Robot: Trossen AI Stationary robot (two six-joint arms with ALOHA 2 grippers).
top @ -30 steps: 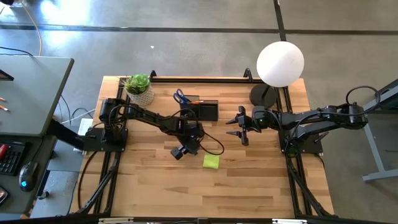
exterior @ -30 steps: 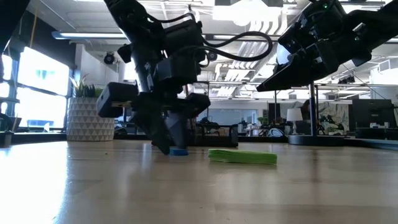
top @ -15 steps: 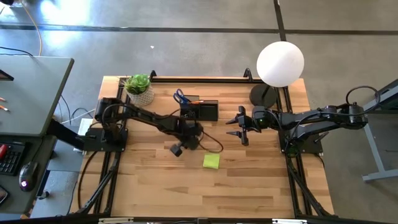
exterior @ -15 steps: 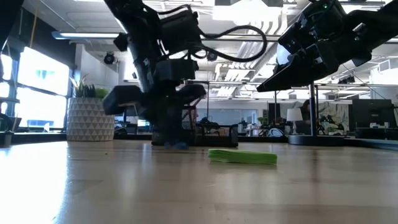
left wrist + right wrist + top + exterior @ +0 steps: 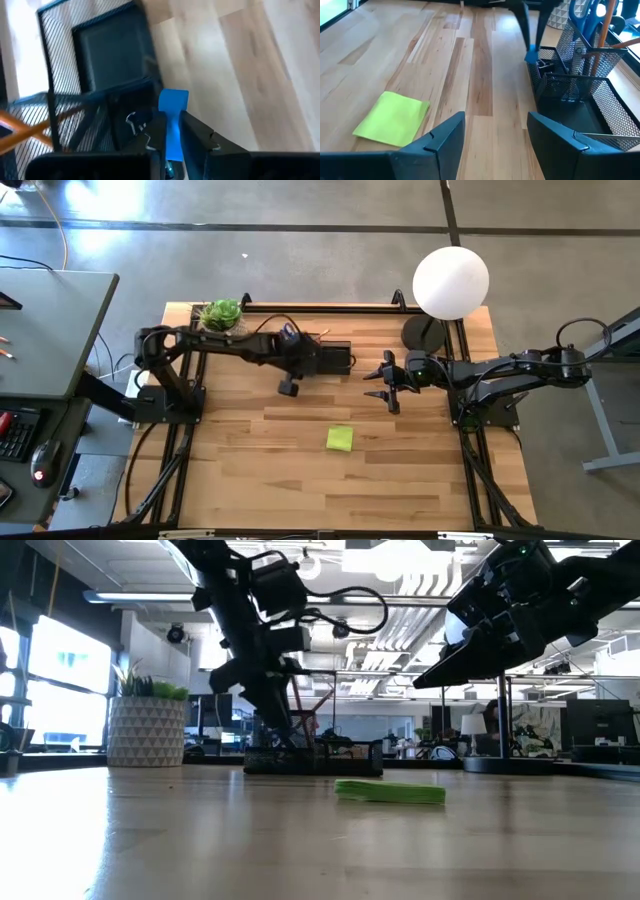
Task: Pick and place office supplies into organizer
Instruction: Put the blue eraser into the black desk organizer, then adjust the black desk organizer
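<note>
Blue piece: small, flat, bright blue piece (image 5: 173, 100); I see it pinched in the left end effector (image 5: 172, 131), right at the rim of the organizer (image 5: 330, 358).
Organizer: black mesh, scissors (image 5: 584, 11) standing in the tall section.
Sticky pad: yellow-green sticky pad (image 5: 339, 439), flat on the desk (image 5: 400, 470), well apart.
Left arm: stretched across toward the organizer.
Right end effector (image 5: 383, 383): fingers spread, holding nothing, raised near the organizer.

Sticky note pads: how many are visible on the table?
1. The yellow-green sticky note pad lies flat on the bare wood, apart from the organizer and between the two arms. More could be hidden inside the organizer's mesh compartments.
</note>
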